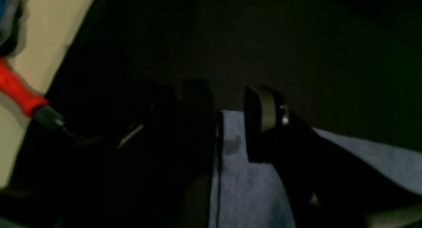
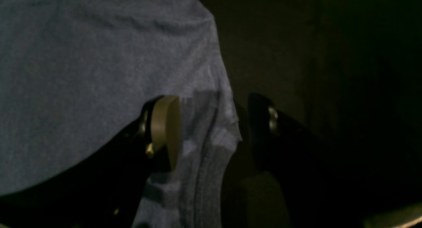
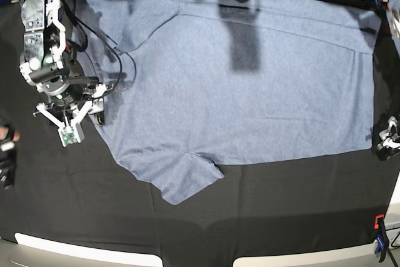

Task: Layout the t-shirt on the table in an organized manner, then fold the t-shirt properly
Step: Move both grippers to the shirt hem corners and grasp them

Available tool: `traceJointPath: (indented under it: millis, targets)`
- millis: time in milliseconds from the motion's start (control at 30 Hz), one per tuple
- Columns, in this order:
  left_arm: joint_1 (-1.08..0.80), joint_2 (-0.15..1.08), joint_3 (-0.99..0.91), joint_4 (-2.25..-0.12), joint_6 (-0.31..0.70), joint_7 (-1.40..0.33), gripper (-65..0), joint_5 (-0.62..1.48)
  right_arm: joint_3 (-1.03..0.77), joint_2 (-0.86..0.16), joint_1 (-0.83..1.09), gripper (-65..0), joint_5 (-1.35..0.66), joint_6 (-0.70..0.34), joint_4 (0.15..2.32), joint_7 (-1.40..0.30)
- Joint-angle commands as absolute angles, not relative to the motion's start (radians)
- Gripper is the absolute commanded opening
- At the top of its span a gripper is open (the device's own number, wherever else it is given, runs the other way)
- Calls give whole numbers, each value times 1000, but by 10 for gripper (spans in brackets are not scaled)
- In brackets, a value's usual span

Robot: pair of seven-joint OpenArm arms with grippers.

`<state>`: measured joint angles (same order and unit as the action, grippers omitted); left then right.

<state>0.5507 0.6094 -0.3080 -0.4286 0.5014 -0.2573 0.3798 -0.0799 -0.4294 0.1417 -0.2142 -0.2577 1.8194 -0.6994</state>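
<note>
The right claw [image 2: 211, 129] stands with its fingers apart astride the ribbed collar edge of the t-shirt [image 3: 250, 79], and the left claw [image 1: 230, 122], also apart, straddles the hem corner at the opposite end. The shirt lies flat on the black bench [image 3: 262, 217], long axis across the base view, neck toward the right claw, one sleeve pointing at the near edge.

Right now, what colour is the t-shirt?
Light blue-grey, plain on the side showing; the t-shirt shows best in the base view.
</note>
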Motion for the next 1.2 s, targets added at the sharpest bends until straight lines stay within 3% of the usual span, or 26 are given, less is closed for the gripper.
traceJointPath:
  millis: [0,367,500,600,700,733,800,933,1167]
  targets:
    - [586,630,-299,-409,511,-228,-345,383,-87,-443,127,-334,-218,-255,1835,-676]
    - [582,620,-107,-346,516,-184,-345,368,-87,-443,56,-334,-257,-255,1835,-680]
    - [582,591,-107,-346,596,-194,-347,368,-87,-439,16,-334,-300,-260,1835,-681]
    - [582,566,-107,-346,595,-203,-420,368,-87,-433,-1,-334,-294,-262,1834,-681]
    - [581,557,-107,-346,595,-224,-578,368,-86,-425,-30,-334,-293,-262,1792,-673]
    - [581,555,-107,-346,595,-233,-645,368,-85,-423,-49,-334,-297,-262,1755,-667]
    - [581,554,-107,-346,595,-234,-650,368,-77,-423,-109,-334,-332,-274,1651,-653]
    - [581,554,-107,-346,591,-231,-650,367,-26,-419,-294,-334,-408,-408,1383,-654]
    - [581,554,-107,-346,592,-239,-650,367,129,-317,-676,-334,-395,-414,900,-704]
